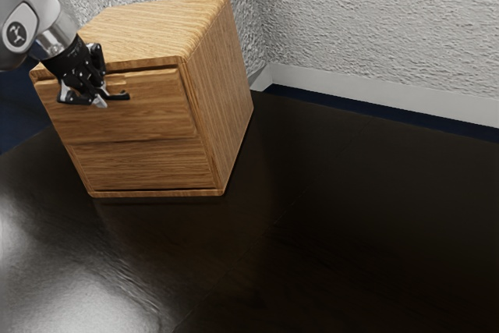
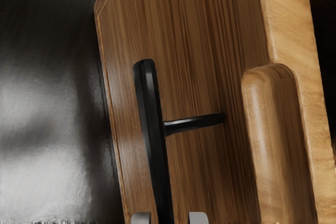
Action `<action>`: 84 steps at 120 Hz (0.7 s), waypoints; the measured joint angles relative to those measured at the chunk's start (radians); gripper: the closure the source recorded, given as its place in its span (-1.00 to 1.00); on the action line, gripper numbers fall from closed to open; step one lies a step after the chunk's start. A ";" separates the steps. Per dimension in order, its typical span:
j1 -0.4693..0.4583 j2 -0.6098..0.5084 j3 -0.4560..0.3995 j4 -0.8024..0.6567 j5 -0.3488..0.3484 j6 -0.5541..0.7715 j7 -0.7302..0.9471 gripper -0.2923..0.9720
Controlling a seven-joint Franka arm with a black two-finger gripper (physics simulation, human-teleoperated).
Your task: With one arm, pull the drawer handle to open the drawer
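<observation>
Grasp step. Pincer point(image 1: 95, 99) at top drawer point(image 1: 132, 115) of cabinet point(image 1: 214, 68) on worktop point(image 1: 327, 239), fingers apart, straddling black handle point(image 2: 152, 129). Drawer looks shut. Next: clamp on bar, pull straight outward.

My worktop point(image 1: 335, 239) is a dark, glossy surface, nearly black, with pale smears of reflected light toward the near corner at the exterior view's left. One thing stands directly on it: a wooden drawer cabinet point(image 1: 207, 60), flat on its base toward the exterior view's left, faintly mirrored in the sheen.
</observation>
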 joint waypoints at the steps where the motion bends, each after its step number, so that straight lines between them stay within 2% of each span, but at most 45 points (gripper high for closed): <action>1: 0.000 -0.001 0.000 0.000 0.000 -0.001 -0.001 0.58; 28: -0.003 -0.033 -0.001 -0.027 0.000 -0.030 -0.013 0.68; 51: -0.002 -0.048 -0.004 -0.041 0.000 -0.061 -0.022 0.70; 84: 0.001 -0.127 -0.024 -0.114 -0.001 -0.085 -0.032 0.71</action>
